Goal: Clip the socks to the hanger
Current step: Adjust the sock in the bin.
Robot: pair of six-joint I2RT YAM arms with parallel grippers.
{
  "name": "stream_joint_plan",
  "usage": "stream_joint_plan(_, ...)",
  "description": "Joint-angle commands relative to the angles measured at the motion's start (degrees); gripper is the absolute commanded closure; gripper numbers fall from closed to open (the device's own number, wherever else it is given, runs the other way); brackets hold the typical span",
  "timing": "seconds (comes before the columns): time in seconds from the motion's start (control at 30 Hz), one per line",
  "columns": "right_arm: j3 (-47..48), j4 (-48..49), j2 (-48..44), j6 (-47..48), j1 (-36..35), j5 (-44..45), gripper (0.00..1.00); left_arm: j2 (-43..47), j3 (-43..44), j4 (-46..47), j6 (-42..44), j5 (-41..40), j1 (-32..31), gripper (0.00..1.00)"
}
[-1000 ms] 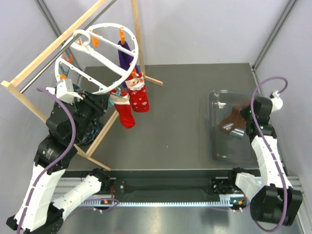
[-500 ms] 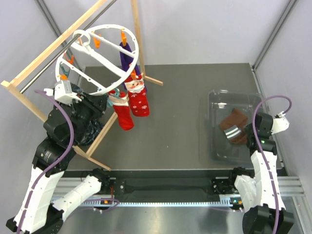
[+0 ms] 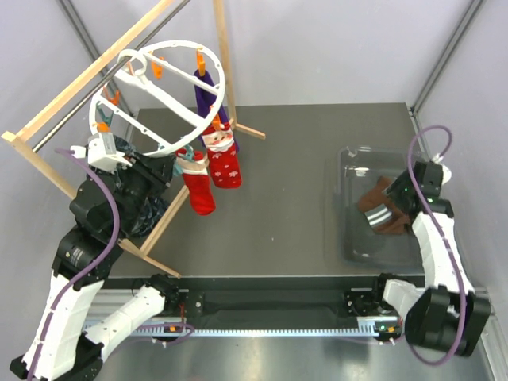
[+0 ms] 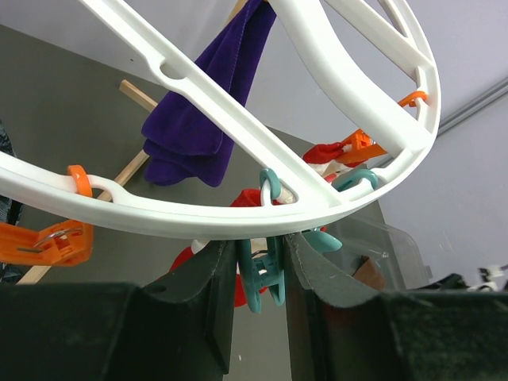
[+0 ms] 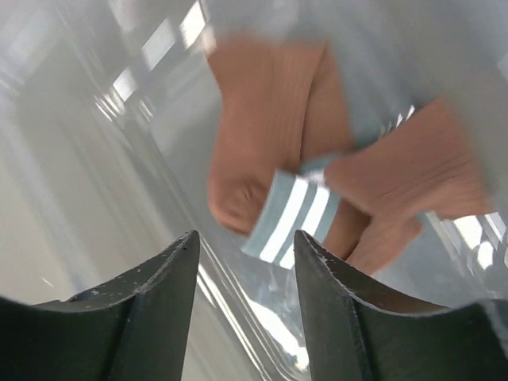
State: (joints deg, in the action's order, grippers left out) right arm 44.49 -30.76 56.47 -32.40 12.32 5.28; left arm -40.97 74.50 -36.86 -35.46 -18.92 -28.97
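the socks (image 3: 200, 189), two short red santa ones, hang side by side by their cuffs from the lower rim of the hanger (image 3: 176, 42), the white ring tilted in the upper left of the top view against the wooden frame (image 3: 48, 163), with a purple sock (image 4: 206, 111) clipped further round. in the left wrist view the left fingers (image 4: 194, 309) sit just under the rim, one on each side of a teal clip (image 4: 260, 278), and seem to pinch it, with a gap the clip's width showing between them. at the right of the top view the right fingers (image 5: 151, 317) are spread and hold nothing, hovering inside the clear tub (image 3: 349, 238) on the worktop (image 3: 294, 182), over brown socks (image 5: 270, 151) with striped cuffs. the socks look light, soft and limp, so they would probably fold and droop from any pinch. the cuff edge is likely the best place to take one, since it leaves a free lip to feed into a clip. the hanger is stiff plastic, but it seems to hang loosely and may swing or tip when pushed. the clips are small and sprung and could slip off a bunched cuff.
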Motion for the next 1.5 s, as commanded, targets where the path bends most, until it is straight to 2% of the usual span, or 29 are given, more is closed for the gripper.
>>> stream_joint_plan(0.0,-2.64,2.36,3.56,2.17,-0.54,-9.04,0.50,-0.16,-0.06,1.44,0.31,1.34,-0.03,1.00)
stream_joint_plan(0.13,-4.32,3.96,7.50,3.13,-0.45,-10.02,0.53,0.01,0.21,0.83,0.22,0.99,-0.03,1.00)
stream_joint_plan(0.3,-7.83,5.36,9.63,3.14,-0.54,-11.43,0.63,-0.16,0.65,0.21,0.13,0.90,-0.03,1.00)
stream_joint_plan(0.4,-9.33,6.24,8.05,2.96,-1.76,-10.56,0.64,-0.25,0.74,0.21,-0.04,0.72,-0.03,1.00)
stream_joint_plan(0.53,-9.60,6.41,9.01,4.36,-2.12,-8.45,0.56,-0.51,0.30,0.56,-0.40,1.25,-0.03,1.00)
stream_joint_plan(0.63,-10.47,7.99,11.20,4.98,-2.12,-7.04,0.55,-0.69,0.12,0.65,-0.66,1.51,-0.03,1.00)
stream_joint_plan(0.83,-11.36,9.67,14.89,5.33,-2.65,-5.46,0.57,-0.34,0.29,0.21,-0.57,0.99,-0.03,1.00)
stream_joint_plan(1.0,-11.00,9.93,17.09,4.10,-5.98,0.24,0.61,-0.25,0.21,0.12,-0.66,0.64,-0.03,1.00)
stream_joint_plan(1.1,-10.74,10.63,19.46,3.66,-6.95,0.79,0.66,-0.42,0.21,0.21,-0.75,1.07,-0.03,1.00)
stream_joint_plan(1.2,-10.91,11.51,21.05,3.40,-7.22,0.53,0.77,-0.34,0.38,0.12,-0.75,0.99,-0.03,1.00)
stream_joint_plan(1.27,-10.65,11.60,21.75,3.22,-7.13,-0.09,0.81,-0.34,0.47,-0.05,-0.75,0.81,-0.03,1.00)
stream_joint_plan(1.4,-10.21,11.87,21.75,3.40,-7.22,-0.53,0.97,-0.16,0.65,-0.23,-0.75,0.81,-0.03,1.00)
stream_joint_plan(1.47,-9.69,11.61,21.67,3.66,-7.22,-0.44,1.00,-0.25,0.73,-0.32,-0.84,0.81,-0.03,1.00)
